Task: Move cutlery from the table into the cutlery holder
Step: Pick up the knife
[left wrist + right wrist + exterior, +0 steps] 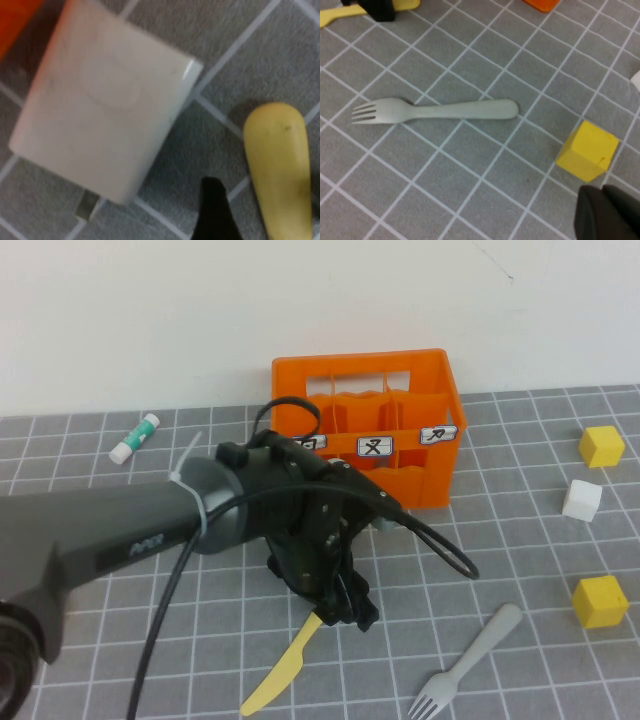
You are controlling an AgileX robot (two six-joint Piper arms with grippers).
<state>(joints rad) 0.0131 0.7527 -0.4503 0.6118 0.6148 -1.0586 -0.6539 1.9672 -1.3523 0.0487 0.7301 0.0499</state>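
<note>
The left gripper [345,612] is being held low over the table [120,640], right at the handle end of the pale yellow knife [285,670]. Its jaws are partly open, and one dark fingertip [212,210] is being shown in the left wrist view, just beside the rounded knife handle [280,165]. Contact with the handle cannot be confirmed.

From the gripper, the knife is being seen to run away toward the robot and slightly to its left, its long axis lying diagonally across the grid lines, blade end nearest the table's front edge. A grasp at the handle is judged to be the step in hand, and the left arm is clearly the nearer one for it.

The right gripper [607,217] is being shown only as a dark edge in its own wrist view, hovering above the grey fork [465,662], which is lying flat with its tines toward the robot; it is closed on nothing.

Behind the left arm, the orange cutlery holder [410,375] is standing upright near the wall, its compartments apparently holding no cutlery. Both pieces are judged still to be placed.
</note>
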